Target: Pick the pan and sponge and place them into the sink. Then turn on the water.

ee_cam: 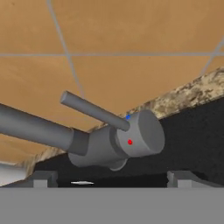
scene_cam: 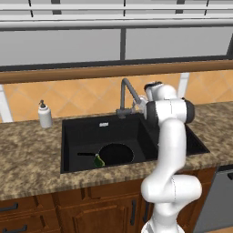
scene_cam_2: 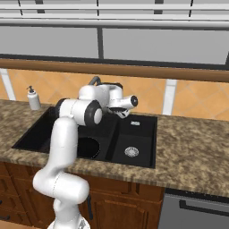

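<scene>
Pan (scene_cam: 116,154) and sponge (scene_cam: 98,160) both lay inside the wide bowl of the sink (scene_cam: 82,132), the pan flat on the bottom with its thin handle pointing toward the left wall and the sponge touching its rim where the handle met it. The gripper (ee_cam: 113,177) was up at the back of the sink, well apart from both, aimed at the faucet (scene_cam: 126,96). In the hand view the grey faucet body with its lever (ee_cam: 94,111) sat just beyond the two fingertips (ee_cam: 41,179), which stood apart on either side with nothing between them. A soap dispenser (scene_cam: 44,114) stood on the counter (scene_cam: 27,154) left of the sink
</scene>
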You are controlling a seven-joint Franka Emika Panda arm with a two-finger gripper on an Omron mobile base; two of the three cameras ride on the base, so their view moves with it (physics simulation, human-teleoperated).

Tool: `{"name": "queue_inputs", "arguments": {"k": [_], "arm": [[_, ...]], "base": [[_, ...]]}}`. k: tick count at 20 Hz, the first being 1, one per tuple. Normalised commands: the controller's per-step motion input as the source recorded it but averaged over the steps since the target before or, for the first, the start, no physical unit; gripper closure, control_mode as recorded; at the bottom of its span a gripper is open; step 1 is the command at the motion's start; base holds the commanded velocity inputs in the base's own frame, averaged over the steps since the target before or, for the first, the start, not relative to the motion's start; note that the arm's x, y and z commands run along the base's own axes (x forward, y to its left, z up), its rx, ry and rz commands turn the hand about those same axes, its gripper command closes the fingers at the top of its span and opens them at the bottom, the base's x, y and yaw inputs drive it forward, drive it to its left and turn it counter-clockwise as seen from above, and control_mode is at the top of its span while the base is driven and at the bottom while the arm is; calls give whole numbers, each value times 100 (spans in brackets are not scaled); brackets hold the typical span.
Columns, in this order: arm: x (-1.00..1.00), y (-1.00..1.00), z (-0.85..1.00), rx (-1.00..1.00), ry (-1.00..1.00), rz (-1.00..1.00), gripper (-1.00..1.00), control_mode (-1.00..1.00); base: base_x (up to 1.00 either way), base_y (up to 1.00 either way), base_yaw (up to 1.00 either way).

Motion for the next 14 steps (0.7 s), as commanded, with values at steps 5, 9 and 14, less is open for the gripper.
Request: {"name": "queue_inputs", "arguments": {"k": [5,9,14], "arm": [[30,0,-15,0,0,0,-100,-100],[22,1,-24,0,0,0,-100,-100],[14,6,-15,0,0,0,-100,-100]], "base": [[0,0,0],[0,0,0],[0,0,0]]}}
